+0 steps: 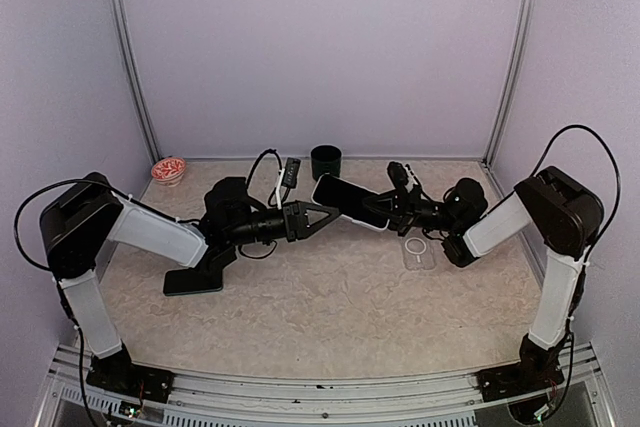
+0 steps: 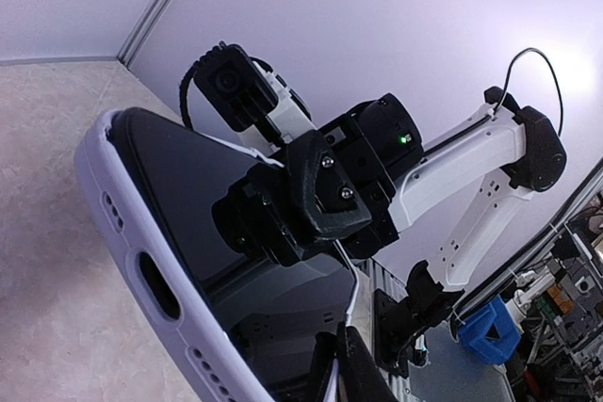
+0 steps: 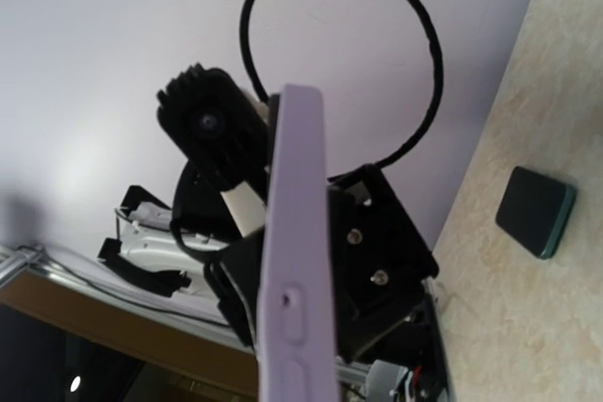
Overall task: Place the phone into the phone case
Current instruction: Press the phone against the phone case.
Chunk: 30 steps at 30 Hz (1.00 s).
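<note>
Hanging midair, phone sits between left fingers, pinched by right fingers.

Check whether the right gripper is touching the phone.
Touching. The left wrist view shows the right gripper closed on the phone, with one black finger pressed flat against its dark screen and no gap between them.

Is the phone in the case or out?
Out. The phone is held in the air; the clear case lies empty on the table.

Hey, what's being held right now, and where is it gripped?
The phone, in mid-air: the right gripper clamps one end in its jaws; the left gripper straddles the other end, grip unclear.
</note>
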Motion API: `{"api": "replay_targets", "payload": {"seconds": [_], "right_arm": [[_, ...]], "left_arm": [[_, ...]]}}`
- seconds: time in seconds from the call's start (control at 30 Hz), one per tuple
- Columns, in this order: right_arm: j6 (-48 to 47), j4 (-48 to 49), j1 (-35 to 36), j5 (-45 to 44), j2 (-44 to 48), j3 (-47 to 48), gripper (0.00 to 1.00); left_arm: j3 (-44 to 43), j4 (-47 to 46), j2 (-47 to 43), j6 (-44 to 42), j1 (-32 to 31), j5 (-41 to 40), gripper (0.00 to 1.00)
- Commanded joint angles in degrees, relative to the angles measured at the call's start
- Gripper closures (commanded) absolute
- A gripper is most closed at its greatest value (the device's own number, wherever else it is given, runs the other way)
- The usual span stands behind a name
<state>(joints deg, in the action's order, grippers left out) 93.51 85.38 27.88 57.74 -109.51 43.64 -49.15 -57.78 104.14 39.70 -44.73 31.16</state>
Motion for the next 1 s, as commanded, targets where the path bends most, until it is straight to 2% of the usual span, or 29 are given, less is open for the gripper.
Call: {"api": "replay_targets", "payload": {"seconds": [0.0, 0.23, 0.4, 0.53, 0.57, 0.63, 0.7, 0.97], "right_arm": [[4.16, 4.64, -0.41, 0.74, -0.14, 1.64, 0.97], [4.70, 3.35, -1.16, 1.48, -0.21, 2.64, 0.98], [4.31, 2.47, -1.12, 1.56, -0.36, 3.03, 0.97], [3.68, 2.08, -1.15, 1.72, -0.38, 2.79, 0.98], [3.38, 2.02, -1.16, 1.68, -0.34, 2.77, 0.98], [2.50, 1.15, -1.12, 1.63, -0.02, 2.77, 0.98], [0.82, -0.41, -1.08, 1.46, 0.76, 2.53, 0.98], [-1.12, -2.41, -0.91, 1.03, 1.93, 1.87, 0.98]], "left_arm": [[2.01, 3.37, -3.26, -7.87, 1.22, 3.80, 1.00], [2.01, 11.66, -7.09, -16.03, 1.84, 8.74, 1.00], [1.29, 18.24, -8.54, -20.75, 1.71, 5.71, 1.00], [2.32, 16.96, -9.66, -19.86, 1.93, 4.48, 1.00], [2.40, 16.51, -9.93, -19.33, 2.03, 4.10, 0.99], [2.49, 16.11, -10.00, -18.33, 1.96, 2.94, 0.79], [2.71, 16.04, -10.02, -17.52, 1.85, 1.00, 0.66], [1.56, 15.42, -7.54, -14.00, -0.34, -6.31, 0.64]]}}
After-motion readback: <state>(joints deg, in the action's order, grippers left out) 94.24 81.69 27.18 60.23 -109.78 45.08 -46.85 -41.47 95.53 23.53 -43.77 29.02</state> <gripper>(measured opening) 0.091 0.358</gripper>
